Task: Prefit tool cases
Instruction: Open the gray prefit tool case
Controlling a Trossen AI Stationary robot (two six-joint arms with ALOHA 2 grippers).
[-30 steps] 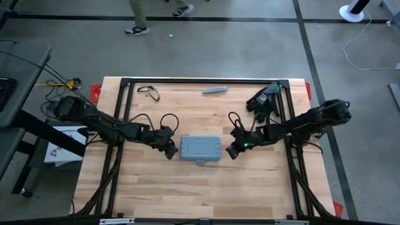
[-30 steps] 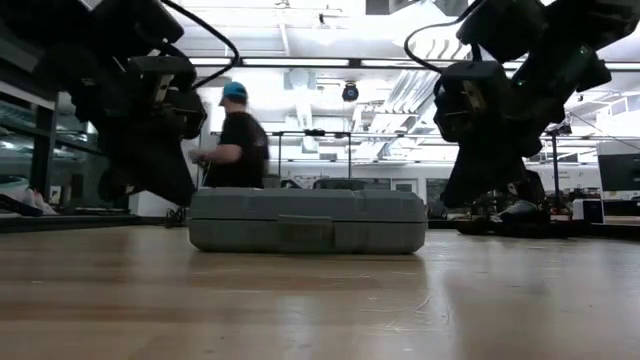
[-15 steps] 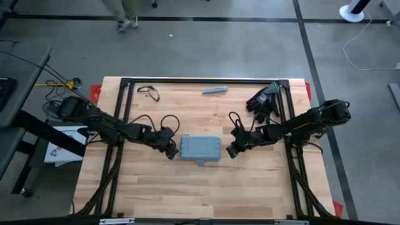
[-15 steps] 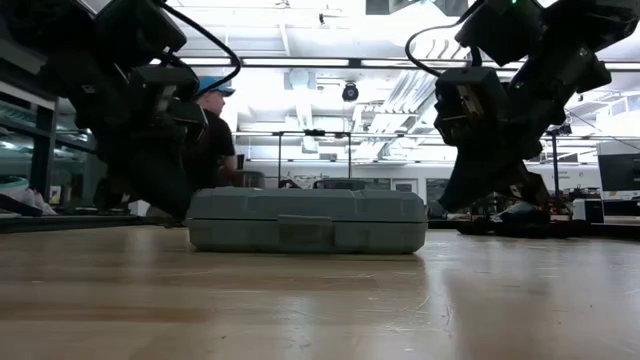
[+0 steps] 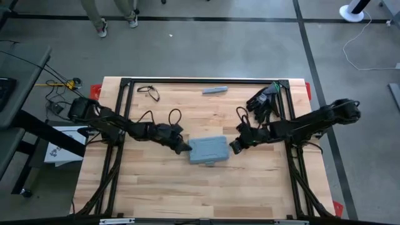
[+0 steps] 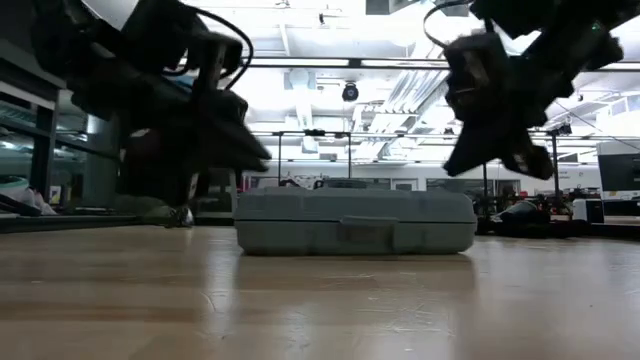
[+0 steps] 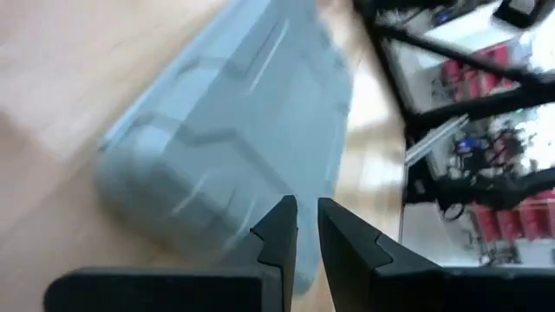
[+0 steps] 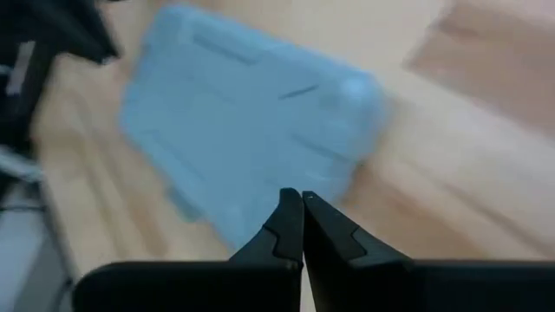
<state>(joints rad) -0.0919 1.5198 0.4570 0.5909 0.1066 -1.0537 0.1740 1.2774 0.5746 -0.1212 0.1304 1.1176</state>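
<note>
The grey-blue tool case (image 5: 209,150) lies shut and flat on the wooden table, slightly askew, its latch tab (image 6: 365,235) facing the near edge. My left gripper (image 5: 186,149) is at the case's left end, slanting down, its fingers (image 7: 286,227) all but shut with nothing between them. In the left wrist view the case (image 7: 234,130) fills the space just beyond the tips. My right gripper (image 5: 233,147) is shut and hangs raised by the case's right end, above the lid (image 8: 251,113) and clear of it in the low view. My left gripper comes at the case's left end (image 5: 192,149) slanting down from the table's left. Its own fingers cover the spot, so I cannot tell whether they touch the case.
A small slim grey bar (image 5: 214,90), black gloves (image 5: 264,100) and a black looped thing (image 5: 149,92) lie near the far edge. Black frame rails (image 5: 206,81) border the table. A person's legs (image 5: 94,19) show on the floor beyond. Bare wood lies toward the near edge.
My left gripper has gone toward the table's right edge and tipped its fingers up. The case has slid to the right along the table and turned a little, its right end now farther. My right gripper has risen and drawn back slightly to the right.
</note>
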